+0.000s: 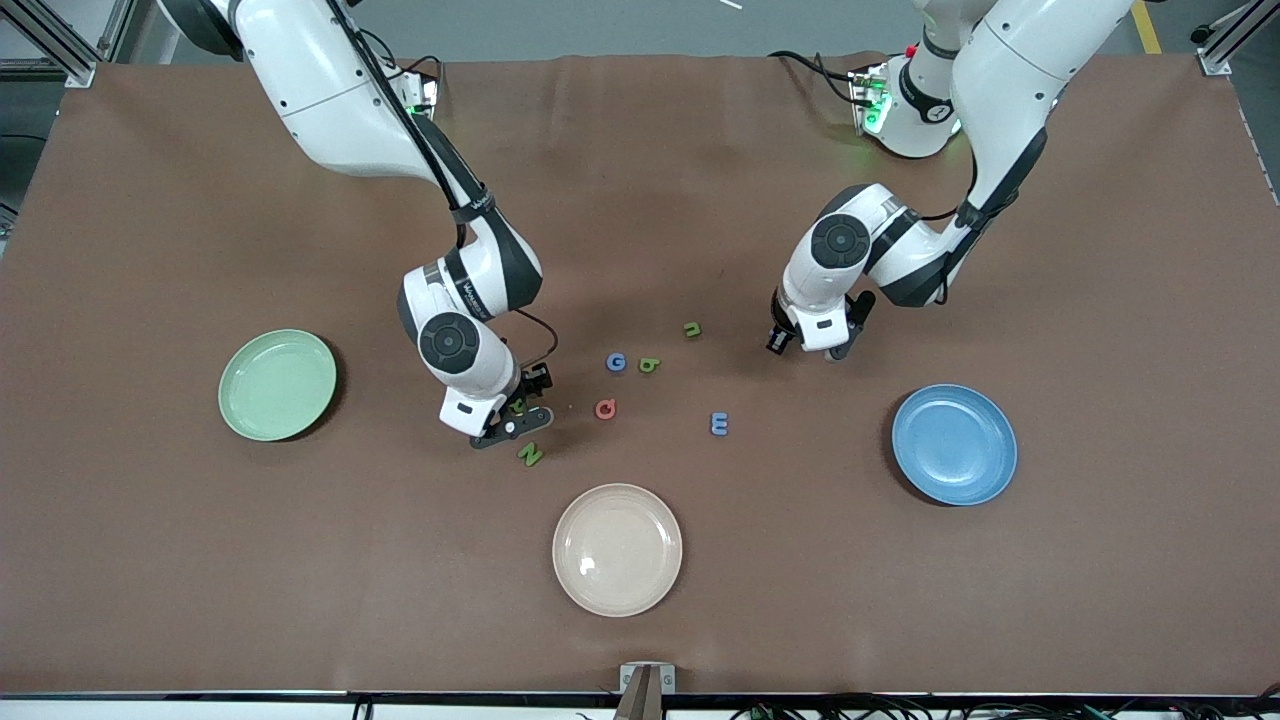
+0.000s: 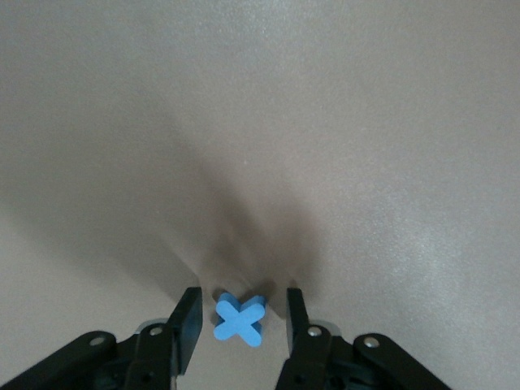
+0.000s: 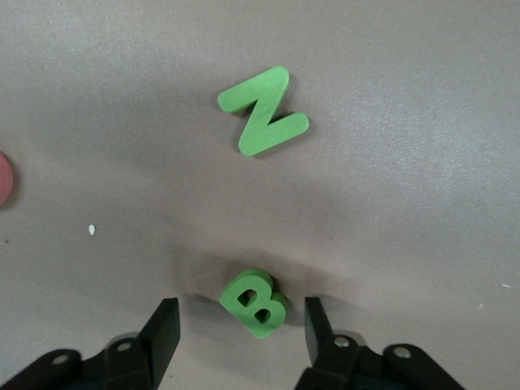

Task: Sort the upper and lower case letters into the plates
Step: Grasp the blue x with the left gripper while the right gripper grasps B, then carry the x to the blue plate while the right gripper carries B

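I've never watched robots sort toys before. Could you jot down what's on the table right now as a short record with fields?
Plates: pale green plate, blue plate, cream plate, none holding a letter
Left gripper: low over the table, fingers open either side of a blue X
Right gripper: low over the table, fingers open either side of a green B
Loose letters: green N, red-pink a, blue G, blue E

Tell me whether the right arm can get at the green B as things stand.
Probably yes. The right gripper is down at the table with its open fingers on either side of the green B, not yet touching it. The green N lies apart, out of the way.
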`<state>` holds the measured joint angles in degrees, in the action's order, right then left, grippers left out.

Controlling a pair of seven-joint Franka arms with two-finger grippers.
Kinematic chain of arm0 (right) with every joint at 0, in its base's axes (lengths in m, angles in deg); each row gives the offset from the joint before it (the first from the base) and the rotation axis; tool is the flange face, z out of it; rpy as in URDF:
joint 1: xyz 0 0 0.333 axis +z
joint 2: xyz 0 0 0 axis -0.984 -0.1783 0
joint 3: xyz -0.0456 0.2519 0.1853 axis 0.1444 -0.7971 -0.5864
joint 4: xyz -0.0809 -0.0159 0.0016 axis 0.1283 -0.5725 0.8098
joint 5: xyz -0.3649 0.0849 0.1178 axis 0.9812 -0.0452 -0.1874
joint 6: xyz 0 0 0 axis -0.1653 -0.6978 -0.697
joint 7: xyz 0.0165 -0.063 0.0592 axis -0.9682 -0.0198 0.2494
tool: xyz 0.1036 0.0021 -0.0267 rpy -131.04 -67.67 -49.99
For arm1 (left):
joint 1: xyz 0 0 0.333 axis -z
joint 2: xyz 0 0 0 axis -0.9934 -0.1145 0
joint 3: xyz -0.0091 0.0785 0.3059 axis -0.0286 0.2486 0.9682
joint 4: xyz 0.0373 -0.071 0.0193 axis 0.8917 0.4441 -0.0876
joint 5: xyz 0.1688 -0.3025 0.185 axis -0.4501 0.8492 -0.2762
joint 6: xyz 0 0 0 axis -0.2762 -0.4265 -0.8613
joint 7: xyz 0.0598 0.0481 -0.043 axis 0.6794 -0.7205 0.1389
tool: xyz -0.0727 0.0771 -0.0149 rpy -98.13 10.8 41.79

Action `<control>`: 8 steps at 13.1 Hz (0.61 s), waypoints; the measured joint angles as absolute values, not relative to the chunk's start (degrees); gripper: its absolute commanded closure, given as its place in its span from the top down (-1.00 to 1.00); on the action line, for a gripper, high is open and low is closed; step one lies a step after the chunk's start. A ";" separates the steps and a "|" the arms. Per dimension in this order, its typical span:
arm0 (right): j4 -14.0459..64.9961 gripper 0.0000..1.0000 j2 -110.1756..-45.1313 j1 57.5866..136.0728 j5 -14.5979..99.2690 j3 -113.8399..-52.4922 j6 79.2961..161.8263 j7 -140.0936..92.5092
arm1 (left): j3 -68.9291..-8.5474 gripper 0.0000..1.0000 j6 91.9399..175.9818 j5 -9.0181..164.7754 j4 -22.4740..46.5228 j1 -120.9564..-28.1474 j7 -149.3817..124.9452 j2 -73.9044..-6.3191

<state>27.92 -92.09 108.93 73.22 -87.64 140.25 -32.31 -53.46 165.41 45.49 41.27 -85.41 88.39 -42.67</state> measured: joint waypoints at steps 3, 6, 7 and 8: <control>28.18 0.27 -92.22 108.93 73.22 -87.61 141.15 -32.31 | -53.48 -0.53 165.49 45.43 41.20 -85.29 88.39 -42.84; 28.47 0.13 -92.43 108.93 73.22 -87.62 141.95 -32.31 | -53.52 -0.99 165.56 45.25 40.80 -85.28 88.39 -42.84; 28.47 -0.07 -92.43 108.93 73.22 -87.61 141.96 -32.31 | -53.52 -0.99 165.56 45.18 40.54 -85.30 88.37 -42.83; 28.45 -0.24 -92.40 108.92 73.22 -87.56 141.97 -32.30 | -53.51 -0.99 165.57 45.09 39.96 -85.41 88.26 -42.79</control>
